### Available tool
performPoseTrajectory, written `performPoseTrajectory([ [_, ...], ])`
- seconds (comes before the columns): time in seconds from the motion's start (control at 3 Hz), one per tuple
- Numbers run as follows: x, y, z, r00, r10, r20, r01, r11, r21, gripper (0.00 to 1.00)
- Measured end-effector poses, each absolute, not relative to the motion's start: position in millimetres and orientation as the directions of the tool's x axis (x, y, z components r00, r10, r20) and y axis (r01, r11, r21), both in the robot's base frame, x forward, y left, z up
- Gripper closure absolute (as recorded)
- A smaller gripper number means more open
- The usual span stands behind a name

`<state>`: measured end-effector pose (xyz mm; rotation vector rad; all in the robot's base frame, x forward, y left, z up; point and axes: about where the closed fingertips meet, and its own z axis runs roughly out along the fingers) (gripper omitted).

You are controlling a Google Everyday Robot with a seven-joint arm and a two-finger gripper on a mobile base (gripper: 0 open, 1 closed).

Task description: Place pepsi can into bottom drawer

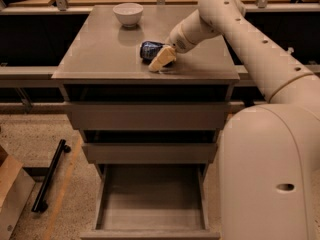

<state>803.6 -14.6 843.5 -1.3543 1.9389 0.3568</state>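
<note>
The pepsi can, dark blue with white markings, lies on its side on the grey-brown cabinet top, right of the middle. My gripper reaches in from the right and sits at the can's right end, low over the top, its cream tip in front of the can. The bottom drawer is pulled out below, wide and deep, with nothing in it.
A white bowl stands at the back of the cabinet top. The two shallower drawers above the open one are pushed in. My arm's bulky body fills the lower right. A black bar and a wooden box lie on the floor at left.
</note>
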Motion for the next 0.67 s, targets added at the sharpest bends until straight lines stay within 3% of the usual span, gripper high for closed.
performPoseTrajectory([
  [0.67, 811.7, -5.5, 840.1, -0.176, -0.718, -0.673, -0.901, 0.393, -0.183, 0.7],
])
